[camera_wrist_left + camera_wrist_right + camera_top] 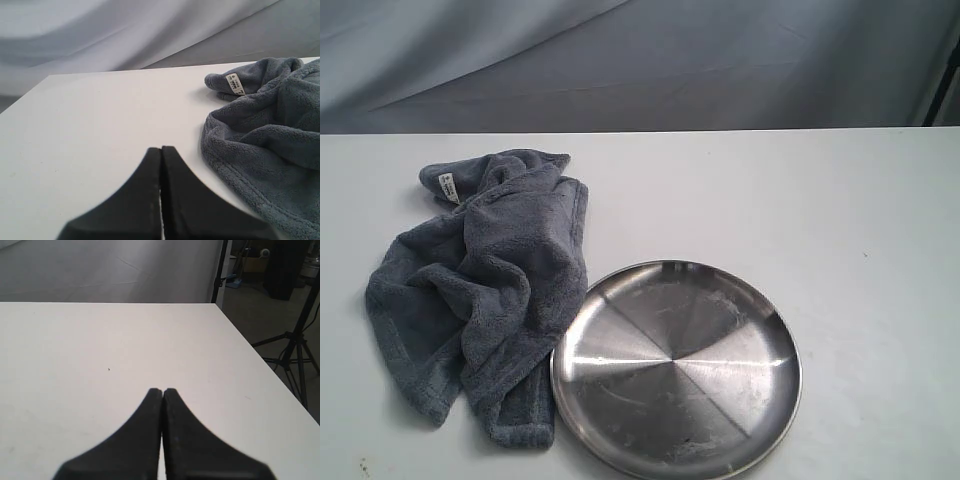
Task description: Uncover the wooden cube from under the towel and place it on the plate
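Checking in from the remote station: the left gripper (161,150) has its jaws pressed flat together with nothing between them, sitting low over the white table (90,130). The towel (270,150) is bunched up just ahead of its tips and off to one side, near but not touching, and the little white tag (235,84) shows on the corner farthest from the gripper. The right gripper (162,390) is the same story, jaws closed on nothing, with plain tabletop ahead of it and the table's edge off to its side (a tripod (295,345) stands on the floor past that edge). On the exterior camera the towel is a crumpled heap, and the plate (676,370) sits right beside it, rim touching the cloth. The wooden cube doesn't show in any view, so I can't tell where it is.
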You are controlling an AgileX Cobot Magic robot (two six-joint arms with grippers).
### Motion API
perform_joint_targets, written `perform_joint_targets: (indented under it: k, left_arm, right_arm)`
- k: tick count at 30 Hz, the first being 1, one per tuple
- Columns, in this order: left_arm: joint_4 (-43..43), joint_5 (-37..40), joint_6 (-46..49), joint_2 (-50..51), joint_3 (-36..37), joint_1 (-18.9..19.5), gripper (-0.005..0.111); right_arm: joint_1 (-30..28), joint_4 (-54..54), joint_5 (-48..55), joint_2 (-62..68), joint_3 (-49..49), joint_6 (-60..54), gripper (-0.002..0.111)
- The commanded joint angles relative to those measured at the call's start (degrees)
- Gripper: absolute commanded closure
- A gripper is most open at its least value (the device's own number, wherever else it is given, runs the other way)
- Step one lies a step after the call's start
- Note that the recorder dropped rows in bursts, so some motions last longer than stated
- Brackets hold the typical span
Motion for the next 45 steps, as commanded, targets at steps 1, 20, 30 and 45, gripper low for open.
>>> perform_joint_targets:
  k: [1,20,30,45]
  left_arm:
    - [-0.26,-0.61,-0.14,-0.2,0.29,0.08,0.107]
    - [-0.26,-0.61,-0.14,-0.2,0.29,0.08,0.107]
    - [-0.26,-0.61,-0.14,-0.2,0.29,-0.05,0.107]
    - [4.21,-2.28,-0.22,-0.2,0.29,-0.06,0.107]
  right_arm:
    - [-0.02,-0.04,0.01,-0.21,0.18,0.02,0.108]
    - [-0.02,-0.04,0.01,-0.21,0.18,0.02,0.108]
    - [-0.02,-0.04,0.01,-0.21,0.18,0.02,0.108]
    - [-0.02,-0.04,0.01,-0.21,0.18,0.02,0.108]
